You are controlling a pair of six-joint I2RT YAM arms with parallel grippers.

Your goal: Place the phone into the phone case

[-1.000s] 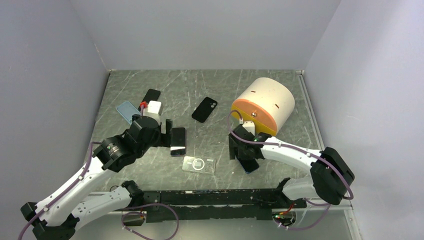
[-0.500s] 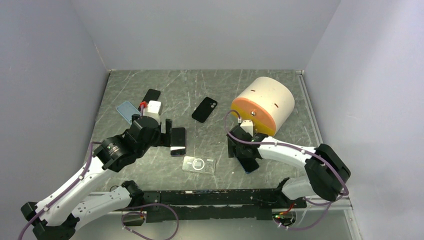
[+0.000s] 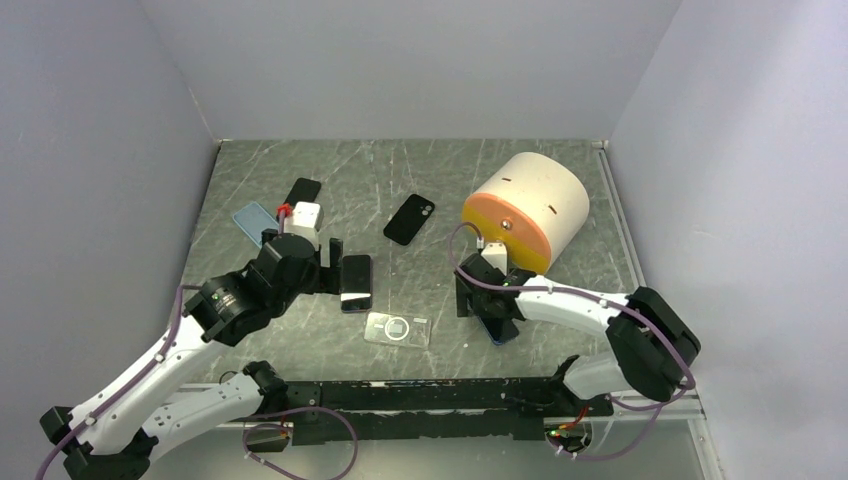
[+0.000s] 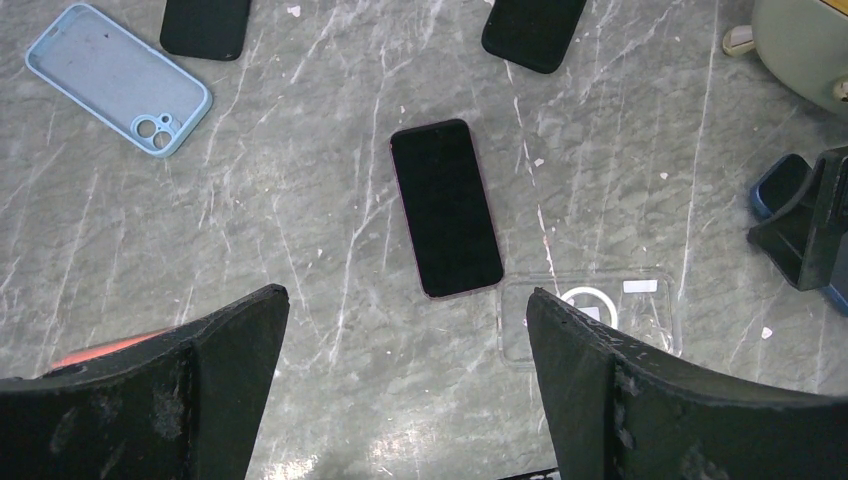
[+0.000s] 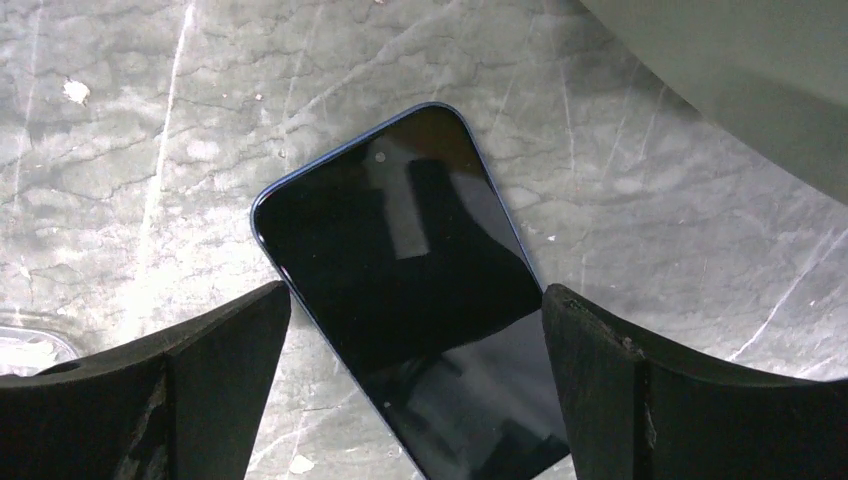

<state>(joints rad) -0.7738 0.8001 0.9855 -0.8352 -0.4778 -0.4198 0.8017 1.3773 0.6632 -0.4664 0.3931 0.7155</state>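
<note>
Directly under the left gripper (image 4: 405,335), between its spread fingers, the pink-edged phone (image 4: 446,208) lies flat, screen up. The jaws are wide and empty, nothing grasped. Likely just parked there, high up, while the right gripper lines up a pinch across its own phone's long sides. The clear case (image 4: 590,310) sits just beside the phone's near corner, off toward the right finger, open side apparently up.

The right gripper (image 5: 415,310) is also wide and empty, hanging above a blue-rimmed phone (image 5: 410,280) that lies at a slant between its fingers. Which phone fits the clear case, cannot tell.

Edges: both phones lie flush on the table (image 4: 300,250), no lip showing to get under, so I judge a side pinch or a slide is needed. There is bare table on the left-finger side of the left gripper. Farther ahead lie a light-blue case (image 4: 118,78) and two black items (image 4: 533,30), phone or case unclear, all well apart from the fingers. For the right gripper, the big cylinder (image 5: 720,80) crowds the space ahead on its right-finger side; that side is tight.
</note>
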